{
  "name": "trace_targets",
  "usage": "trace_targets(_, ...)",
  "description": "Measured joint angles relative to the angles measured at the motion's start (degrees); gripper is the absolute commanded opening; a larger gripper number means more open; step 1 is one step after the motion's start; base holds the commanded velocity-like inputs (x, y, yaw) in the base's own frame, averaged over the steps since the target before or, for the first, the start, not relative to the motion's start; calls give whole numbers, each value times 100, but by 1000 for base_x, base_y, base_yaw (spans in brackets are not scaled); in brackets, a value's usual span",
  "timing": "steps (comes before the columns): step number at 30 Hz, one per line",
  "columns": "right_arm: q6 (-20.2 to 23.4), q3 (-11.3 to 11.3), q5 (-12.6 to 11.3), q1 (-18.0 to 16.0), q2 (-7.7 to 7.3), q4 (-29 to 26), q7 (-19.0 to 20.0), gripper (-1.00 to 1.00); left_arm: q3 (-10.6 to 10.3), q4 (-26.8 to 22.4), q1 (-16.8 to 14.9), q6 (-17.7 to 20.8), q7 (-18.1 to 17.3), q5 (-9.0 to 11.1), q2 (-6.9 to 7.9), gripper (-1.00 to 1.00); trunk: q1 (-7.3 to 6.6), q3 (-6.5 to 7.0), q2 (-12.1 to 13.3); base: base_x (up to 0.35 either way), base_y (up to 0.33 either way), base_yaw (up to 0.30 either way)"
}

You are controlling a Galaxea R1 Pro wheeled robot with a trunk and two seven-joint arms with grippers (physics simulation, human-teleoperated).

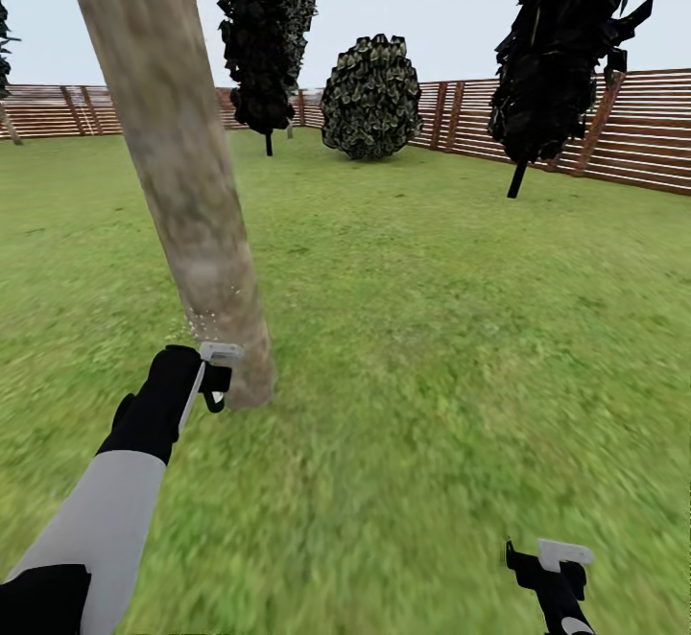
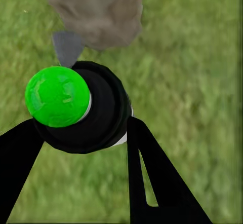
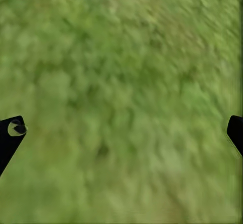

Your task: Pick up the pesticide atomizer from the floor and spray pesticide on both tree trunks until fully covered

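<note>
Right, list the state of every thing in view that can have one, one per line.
left gripper: shut on the pesticide atomizer, beside the trunk base.
pesticide atomizer: held, nozzle towards the tree trunk.
tree trunk: standing on the lawn, leaning in the head view, faint droplets near its lower part.
right gripper: open, holding nothing, over grass.
fence: standing, closing off the lawn.

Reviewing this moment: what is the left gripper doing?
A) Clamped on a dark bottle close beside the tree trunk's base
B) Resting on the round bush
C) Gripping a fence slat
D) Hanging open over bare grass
A: the left gripper has its fingers around the pesticide atomizer, with the tree trunk right ahead.
</note>
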Motion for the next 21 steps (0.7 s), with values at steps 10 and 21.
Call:
trace_targets(10, 0, 0, 1, -1, 1, 1, -7, 100, 315, 186, 373, -53, 0, -21, 187, -100, -1, 0, 0, 56, -273, 262)
trace_targets(21, 1, 0, -7, 1, 0, -1, -9, 100, 285, 225, 384, -65, 45, -39, 116, -100, -2, 0, 0, 180, -244, 62)
